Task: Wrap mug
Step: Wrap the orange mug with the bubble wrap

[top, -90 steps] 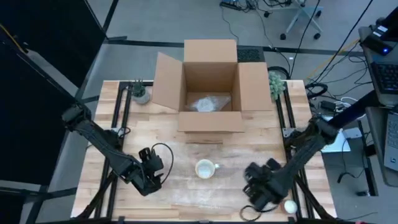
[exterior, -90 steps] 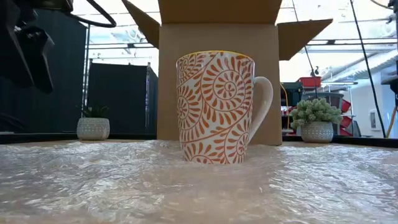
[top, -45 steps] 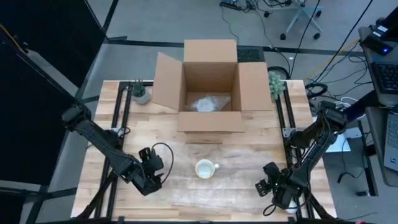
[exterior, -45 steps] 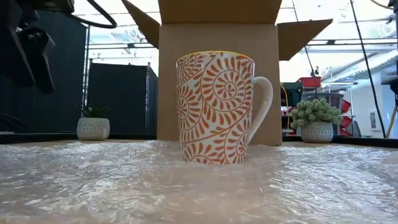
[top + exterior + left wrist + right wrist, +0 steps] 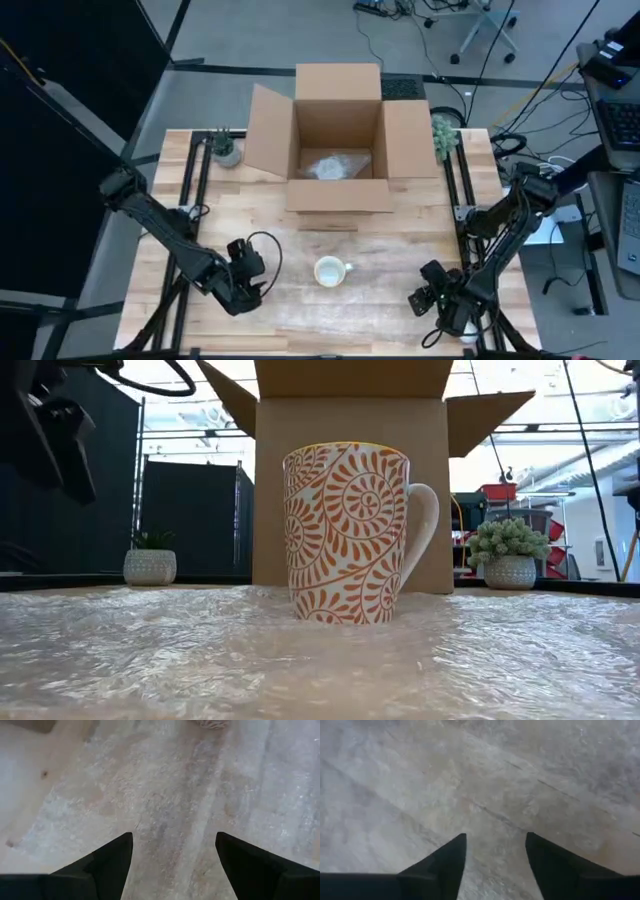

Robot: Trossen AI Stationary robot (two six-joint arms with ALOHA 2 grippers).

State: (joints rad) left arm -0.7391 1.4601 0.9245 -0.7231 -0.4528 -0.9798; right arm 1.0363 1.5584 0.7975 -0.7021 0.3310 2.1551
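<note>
One mug (image 5: 347,532) stood upright on a sheet of bubble wrap (image 5: 320,655) near the middle of the table (image 5: 400,235), handle to the right in the low view, with the open cardboard box (image 5: 338,135) farther back. Judged from its glazed, patterned wall, the mug would be rigid, moderately heavy, slippery and breakable; it should stay put while the wrap is moved around it. The wrap looked thin, light, limp and crinkled, lying flat on the wood, so it would likely need pinching at an edge or corner and lifting over the rim rather than pushing.

The left gripper (image 5: 245,280) was positioned to the left of the mug, low over the sheet, fingers (image 5: 105,865) spread wide and holding nothing. The right gripper (image 5: 432,297) was positioned to the right and nearer, well apart from the mug, fingers (image 5: 445,862) moderately apart and likewise empty. Neither touched the mug. Two small potted plants (image 5: 510,555) stood at the far corners
</note>
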